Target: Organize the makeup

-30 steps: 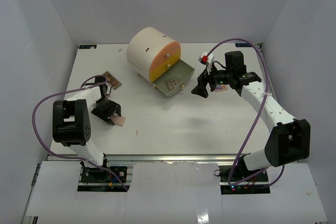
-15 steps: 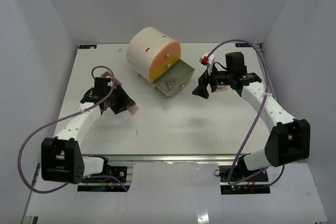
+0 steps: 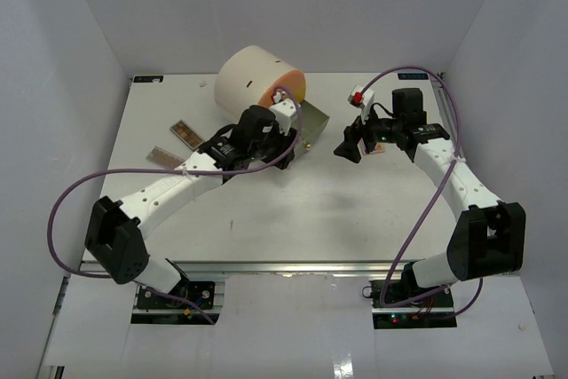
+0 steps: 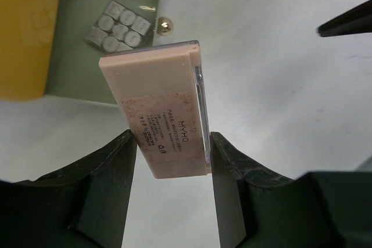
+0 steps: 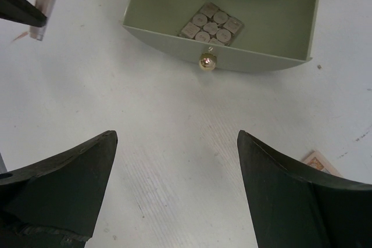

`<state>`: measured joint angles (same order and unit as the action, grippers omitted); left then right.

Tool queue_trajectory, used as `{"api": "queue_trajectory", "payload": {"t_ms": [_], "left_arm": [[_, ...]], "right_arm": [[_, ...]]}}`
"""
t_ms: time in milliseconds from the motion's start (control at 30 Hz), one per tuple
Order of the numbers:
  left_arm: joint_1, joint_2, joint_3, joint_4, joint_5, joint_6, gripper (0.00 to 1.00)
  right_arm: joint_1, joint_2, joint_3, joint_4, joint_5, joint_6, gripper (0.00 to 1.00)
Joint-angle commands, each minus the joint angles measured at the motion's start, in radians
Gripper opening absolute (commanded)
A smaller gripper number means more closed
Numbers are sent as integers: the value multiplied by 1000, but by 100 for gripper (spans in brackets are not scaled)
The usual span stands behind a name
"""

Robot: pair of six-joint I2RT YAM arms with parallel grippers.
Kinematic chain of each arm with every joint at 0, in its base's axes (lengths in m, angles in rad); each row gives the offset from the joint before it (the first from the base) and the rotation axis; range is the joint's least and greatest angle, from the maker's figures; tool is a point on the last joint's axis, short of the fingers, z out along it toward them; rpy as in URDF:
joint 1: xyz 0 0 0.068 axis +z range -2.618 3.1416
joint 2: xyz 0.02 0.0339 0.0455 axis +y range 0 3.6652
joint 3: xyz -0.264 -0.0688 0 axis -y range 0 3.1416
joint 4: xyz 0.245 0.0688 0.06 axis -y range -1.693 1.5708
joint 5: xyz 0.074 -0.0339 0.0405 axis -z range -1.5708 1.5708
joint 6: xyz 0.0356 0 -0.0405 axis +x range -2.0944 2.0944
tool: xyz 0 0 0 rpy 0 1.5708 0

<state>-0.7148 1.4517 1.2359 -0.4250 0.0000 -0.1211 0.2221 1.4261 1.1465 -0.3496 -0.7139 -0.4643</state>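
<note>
Top external view shows the white desk (image 3: 293,219) with the cream drawer unit (image 3: 253,77) at its far side, and I'd place everything else relative to that unit. Its grey-green drawer (image 5: 279,21) is pulled out in front of it, toward the arms. I take that to be why both arms are gathered there: it looks like the place the makeup is meant to go.

The left hand (image 4: 171,143) is clamped on a pinkish-tan palette (image 4: 160,108). It pinches the long edges at one end, so the free end points toward the drawer, near its front corner and above the desk. That grip should let the palette go in lengthwise, I'd guess. The right hand (image 5: 177,161) hangs in front of the drawer with its fingers spread wide and nothing between them, perhaps so as not to crowd the other.

One flat palette (image 3: 186,133) lies on the desk left of the unit, with a second flat palette (image 3: 165,157) beside it, farther out. A third palette (image 5: 318,162) lies right of the drawer. A small square colour palette (image 5: 210,25) rests inside the drawer, just behind the gold knob (image 5: 206,61).
</note>
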Motion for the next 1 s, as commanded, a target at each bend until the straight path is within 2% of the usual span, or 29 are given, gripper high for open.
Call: {"api": "queue_trajectory", "payload": {"t_ms": [0, 100, 200, 300, 333, 633, 667, 700, 967], "left_arm": [[-23, 116, 137, -20, -246, 214, 1], [-25, 205, 220, -18, -308, 271, 2], [-25, 298, 306, -18, -330, 317, 9], [-25, 360, 351, -14, -348, 337, 21], [-25, 375, 371, -12, -350, 340, 28], [-25, 443, 393, -6, -401, 348, 59], [-25, 435, 396, -5, -393, 347, 66], [-25, 435, 396, -3, -381, 348, 97], [-25, 333, 374, 2, -276, 279, 98]], "right_arm": [[-30, -24, -12, 43, -21, -2, 90], [-43, -26, -22, 49, -25, 1, 90], [-55, -24, -24, 52, -31, 3, 90], [-64, -24, -27, 55, -32, 4, 90], [-67, -24, -27, 57, -35, 6, 90], [-89, -19, -42, 61, -36, 9, 90], [-90, -16, -44, 61, -36, 7, 90], [-90, -15, -45, 60, -36, 7, 90], [-98, 12, -46, 61, 23, 2, 90]]}}
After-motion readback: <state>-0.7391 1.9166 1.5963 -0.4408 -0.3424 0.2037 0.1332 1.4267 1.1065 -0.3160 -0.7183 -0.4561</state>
